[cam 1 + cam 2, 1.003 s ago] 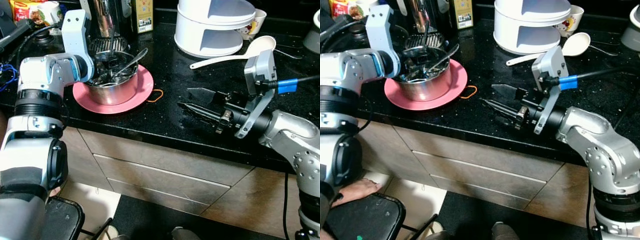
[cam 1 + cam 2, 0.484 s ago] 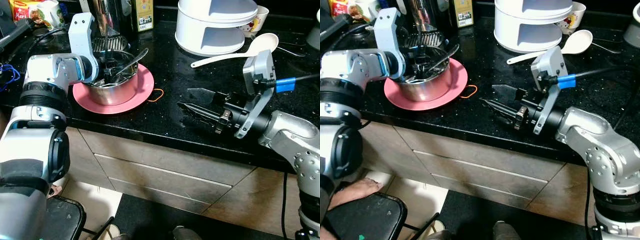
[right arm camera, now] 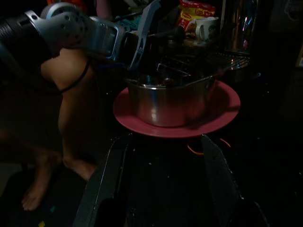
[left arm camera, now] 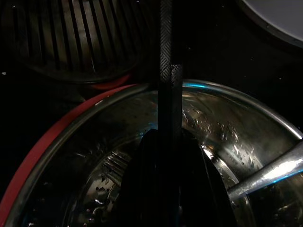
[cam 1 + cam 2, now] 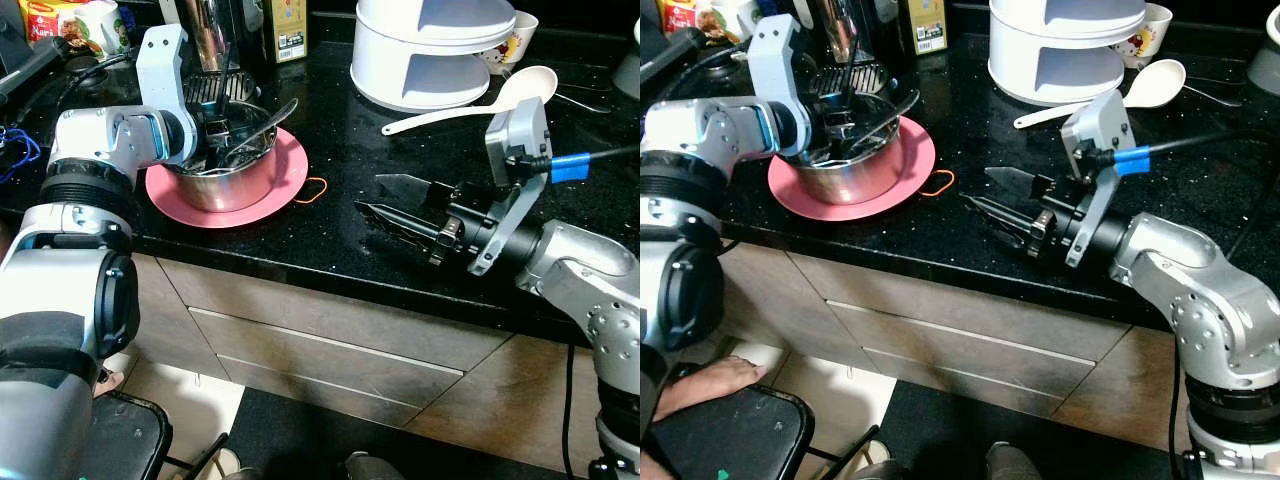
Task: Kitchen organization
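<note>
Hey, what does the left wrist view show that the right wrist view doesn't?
Left wrist alone: a black strip clamped between the left fingers, and a white rim. Right wrist alone: the left arm, a person's bare legs, an orange band, the spread right fingers. Both: the steel bowl on the pink plate.

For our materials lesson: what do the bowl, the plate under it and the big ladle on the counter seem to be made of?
Bowl: probably stainless steel, with shiny mirror-like reflections.
Plate: pink, smooth with a soft sheen, likely plastic or melamine, possibly glazed ceramic.
Ladle: off-white and matte, likely plastic.
</note>
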`<state>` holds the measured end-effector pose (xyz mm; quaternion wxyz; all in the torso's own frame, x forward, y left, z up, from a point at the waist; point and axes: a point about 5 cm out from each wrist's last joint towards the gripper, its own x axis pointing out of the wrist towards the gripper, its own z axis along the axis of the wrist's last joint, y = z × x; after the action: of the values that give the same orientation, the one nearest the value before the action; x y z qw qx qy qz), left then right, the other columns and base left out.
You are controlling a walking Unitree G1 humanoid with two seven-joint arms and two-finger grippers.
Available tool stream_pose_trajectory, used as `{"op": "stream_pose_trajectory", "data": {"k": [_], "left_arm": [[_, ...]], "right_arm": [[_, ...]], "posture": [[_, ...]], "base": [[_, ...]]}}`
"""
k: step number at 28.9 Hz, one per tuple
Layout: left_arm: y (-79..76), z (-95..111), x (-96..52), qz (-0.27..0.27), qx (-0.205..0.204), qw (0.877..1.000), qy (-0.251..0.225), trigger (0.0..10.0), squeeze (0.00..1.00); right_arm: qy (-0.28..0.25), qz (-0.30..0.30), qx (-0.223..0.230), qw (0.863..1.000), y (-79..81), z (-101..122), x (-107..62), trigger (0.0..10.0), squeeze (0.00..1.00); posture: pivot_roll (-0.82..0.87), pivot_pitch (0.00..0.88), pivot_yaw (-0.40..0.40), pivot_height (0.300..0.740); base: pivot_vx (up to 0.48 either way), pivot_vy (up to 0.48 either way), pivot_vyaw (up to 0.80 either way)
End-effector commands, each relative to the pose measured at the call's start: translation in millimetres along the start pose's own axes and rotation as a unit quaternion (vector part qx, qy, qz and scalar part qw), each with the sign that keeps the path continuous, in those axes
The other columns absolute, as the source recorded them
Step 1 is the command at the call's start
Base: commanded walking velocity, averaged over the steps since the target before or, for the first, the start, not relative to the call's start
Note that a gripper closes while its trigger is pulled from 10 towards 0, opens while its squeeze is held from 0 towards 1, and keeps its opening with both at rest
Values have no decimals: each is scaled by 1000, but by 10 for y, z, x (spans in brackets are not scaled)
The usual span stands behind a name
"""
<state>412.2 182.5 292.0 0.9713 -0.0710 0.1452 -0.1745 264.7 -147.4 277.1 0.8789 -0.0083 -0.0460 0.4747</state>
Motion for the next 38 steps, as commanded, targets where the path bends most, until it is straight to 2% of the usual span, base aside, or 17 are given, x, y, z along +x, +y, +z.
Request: {"op": "stream_pose_trajectory", "data": {"k": [1,3,4,9,12,16,19,20,21,22,23,24,26,29,35,36,38], "left_arm": [[-36,173,-59,-17,7,999,-51,0,0],[-122,308,-112,-41,13,995,-92,0,0],[-122,308,-112,-41,13,995,-92,0,0],[-343,487,-322,-98,32,980,-169,0,0],[-386,501,-414,-108,32,975,-192,0,0],[-444,505,-655,-123,23,954,-274,0,0],[-475,406,-772,-124,7,942,-311,0,0],[-505,324,-817,-119,6,940,-319,1255,0],[-505,324,-817,-119,6,940,-319,1255,0],[-605,179,-903,-125,8,935,-331,6706,0],[-656,124,-936,-131,9,933,-334,8118,0],[-656,124,-936,-131,9,933,-334,8118,0],[-732,57,-976,-145,1,929,-341,9725,0],[-821,-68,-1005,-153,-1,928,-340,10000,0],[-861,-176,-981,-142,10,929,-342,10000,0],[-865,-265,-966,-123,37,934,-333,10000,0],[-854,-329,-944,-110,43,938,-327,10000,0]], "right_arm": [[-30,1,3,1000,2,80,10,10000,0],[-61,0,14,998,-9,139,14,10000,0],[-61,0,14,998,-9,139,14,10000,0],[-131,-8,47,990,-74,268,5,10000,0],[-142,-12,53,988,-100,283,3,10000,0],[-166,-64,67,982,-229,270,34,10000,0],[-174,-104,85,976,-334,223,44,10000,0],[-178,-122,98,972,-391,186,37,10000,0],[-178,-122,98,972,-391,186,37,10000,0],[-182,-158,117,963,-500,114,10,10000,0],[-185,-173,124,959,-549,85,-4,10000,0],[-185,-173,124,959,-549,85,-4,10000,0],[-188,-192,134,954,-620,46,-23,10000,0],[-197,-212,135,948,-696,30,-28,10000,0],[-202,-230,123,944,-720,14,-28,10000,0],[-198,-235,119,944,-714,-30,-7,10000,0],[-188,-241,112,945,-703,-74,11,10000,0]], "posture": [[-17,139,19,732],[-17,133,20,732],[-17,133,20,732],[-11,117,15,732],[-5,111,12,732],[6,89,10,732],[7,76,9,732],[7,67,9,732],[7,67,9,732],[16,55,7,732],[18,50,6,732],[18,50,6,732],[25,39,4,732],[25,24,3,732],[21,15,9,732],[17,11,16,732],[16,9,18,732]], "base": [[0,0,0],[0,0,0],[0,0,0],[0,0,0],[0,0,0],[0,0,0],[0,0,0],[0,0,-769],[0,0,-769],[0,0,-769],[0,0,-769],[0,0,-769],[0,0,-769],[0,0,-769],[0,0,-513],[0,0,0],[0,0,0]]}}
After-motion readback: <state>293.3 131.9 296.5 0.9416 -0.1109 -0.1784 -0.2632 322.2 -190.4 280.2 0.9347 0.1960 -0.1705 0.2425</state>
